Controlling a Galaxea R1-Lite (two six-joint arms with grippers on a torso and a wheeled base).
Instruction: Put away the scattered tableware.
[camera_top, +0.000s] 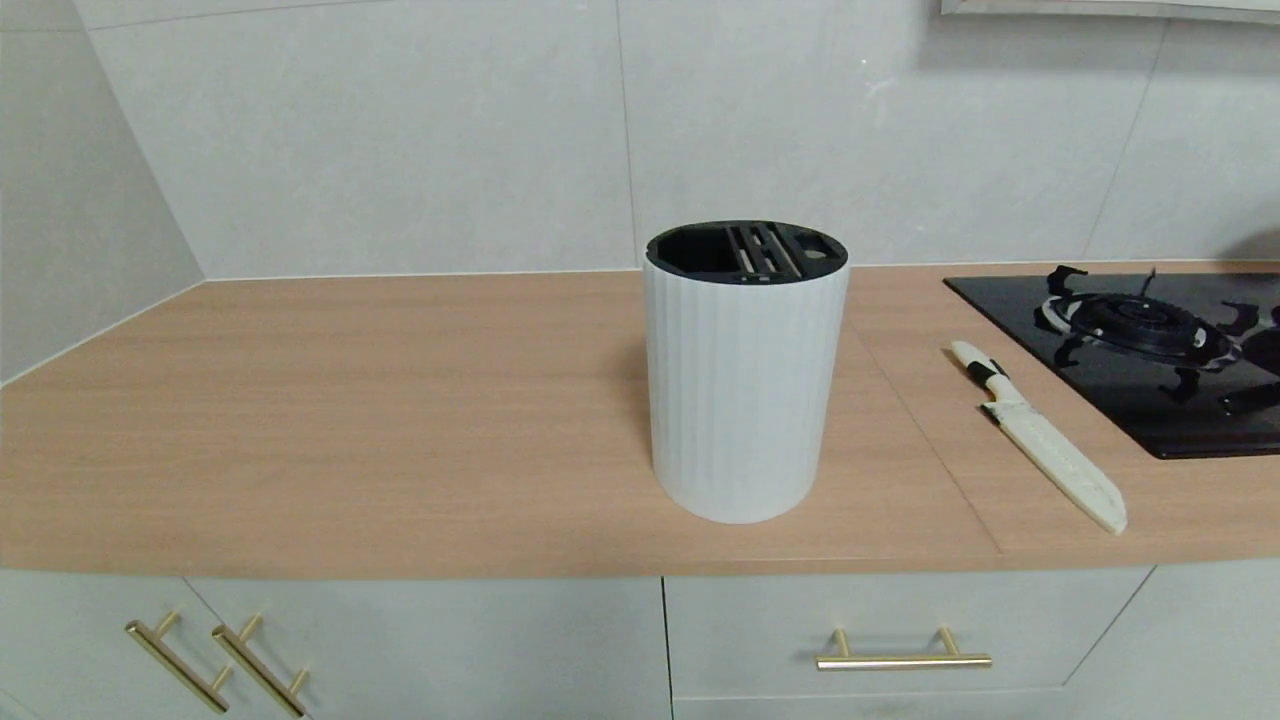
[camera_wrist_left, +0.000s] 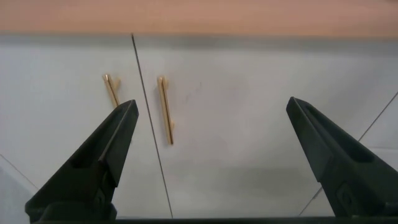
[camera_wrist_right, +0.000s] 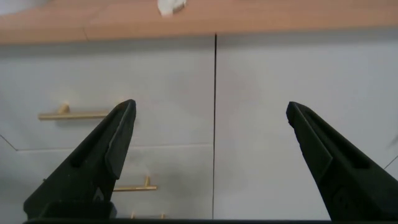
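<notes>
**Both grippers open below the counter, knife lying beside the holder**

The left gripper (camera_wrist_left: 211, 102) sat low in front of the pale grey cabinet doors (camera_wrist_left: 249, 124). Its two dark fingers were spread wide apart, and a pair of slim gold bar handles (camera_wrist_left: 165, 109) showed on the door fronts between them. The right gripper (camera_wrist_right: 211, 104) was likewise held before the cabinets with its fingers well apart, facing the seam between two door panels. A gold drawer handle (camera_wrist_right: 68, 114) showed beside one finger. Above it ran the front edge of the light wooden countertop (camera_top: 350, 420).

On that countertop, near the front edge on the robot's right, lay the cream-bladed knife with a cream and black handle (camera_top: 1040, 435). It lay flat and at a slant, with its tip toward the front edge and its handle toward the wall. It sat between the holder and the hob, touching neither.

Also toward the front edge, near the middle of the counter, stood the white ribbed cylindrical holder (camera_top: 745, 390). It was upright, and its black top insert was cut with several narrow slots and larger openings.

Beyond the knife, on the right, the black glass gas hob (camera_top: 1150, 400) was set into the counter, with a black burner grate (camera_top: 1135, 320) on it. Pale grey wall tiles (camera_top: 400, 140) rose behind the counter.
</notes>
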